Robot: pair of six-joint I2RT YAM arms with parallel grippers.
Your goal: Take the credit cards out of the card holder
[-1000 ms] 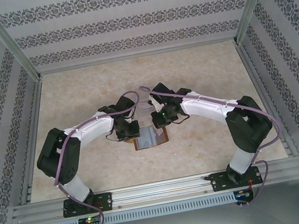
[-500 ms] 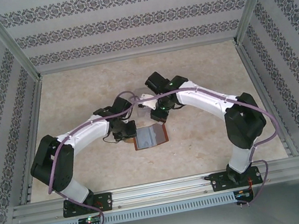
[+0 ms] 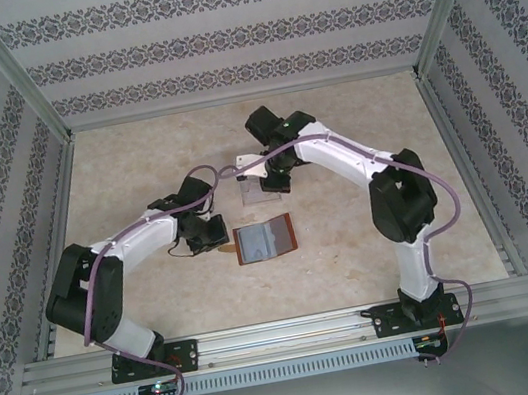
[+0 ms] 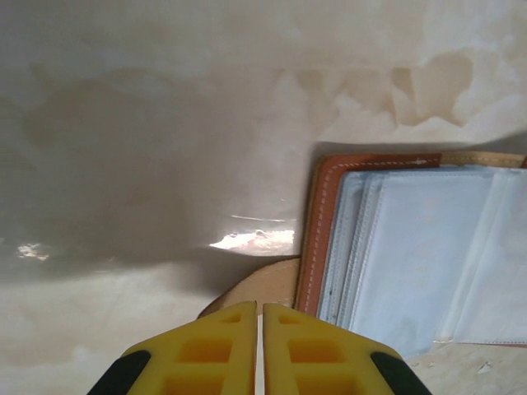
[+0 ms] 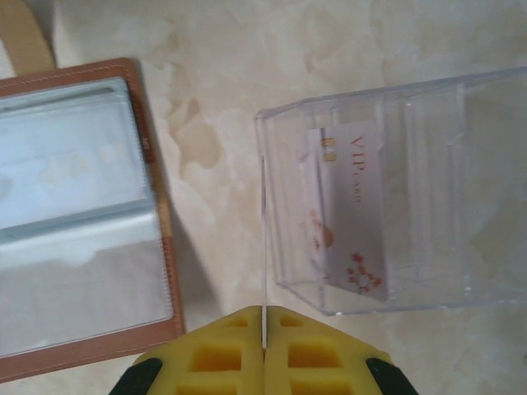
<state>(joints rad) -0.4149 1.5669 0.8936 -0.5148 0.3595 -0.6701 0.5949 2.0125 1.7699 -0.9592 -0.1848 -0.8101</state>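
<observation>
The card holder [image 3: 265, 239] lies open on the table, reddish-brown with pale clear sleeves [image 5: 74, 214] facing up. My left gripper [image 4: 259, 304] is slightly open, its tips just over the tan strap tab [image 4: 268, 284] at the holder's left edge [image 4: 317, 230]; nothing shows between the fingers. My right gripper [image 5: 263, 310] is shut on a credit card [image 5: 263, 239] seen edge-on as a thin pale line. It hangs at the near left wall of the clear tray [image 5: 428, 164]. Another whitish credit card [image 5: 350, 214], printed VIP with red marks, stands inside the tray.
The clear ribbed tray [image 3: 261, 193] sits just behind the card holder, under the right gripper [image 3: 273, 176]. The left gripper [image 3: 217, 234] is low on the holder's left side. Patterned walls enclose the table on three sides.
The right gripper has lifted away from the card holder and moved back over the clear tray with a card. The left gripper has shifted left, off the holder's edge.
</observation>
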